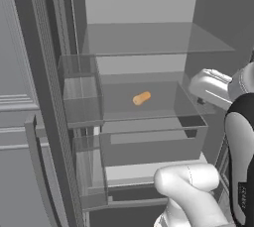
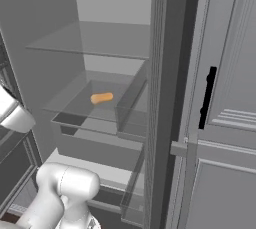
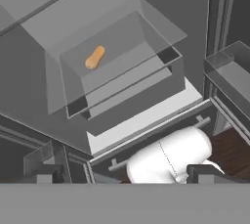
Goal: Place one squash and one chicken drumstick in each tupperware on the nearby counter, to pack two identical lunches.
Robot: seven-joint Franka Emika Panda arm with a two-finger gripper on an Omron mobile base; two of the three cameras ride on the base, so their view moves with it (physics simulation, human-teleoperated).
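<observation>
Where glass shelves (image 1: 149,40) stack: open fridge (image 2: 115,3).

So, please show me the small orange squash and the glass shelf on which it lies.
Small orange squash (image 1: 141,98): left base view, middle of its body.
Clear glass shelf (image 1: 168,104): left base view, bare surface right of the squash.

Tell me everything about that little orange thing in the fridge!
The squash is small, smooth, and orange-tan all over, paler at one end. It is long and rounded, a bit like a peanut, with a slight narrowing near the middle. It lies on its side, alone, on a see-through glass shelf in the middle of the open fridge, toward the back. Nothing else touches it. From the hand view it appears at a slant; from the right it lies nearly level.
</observation>
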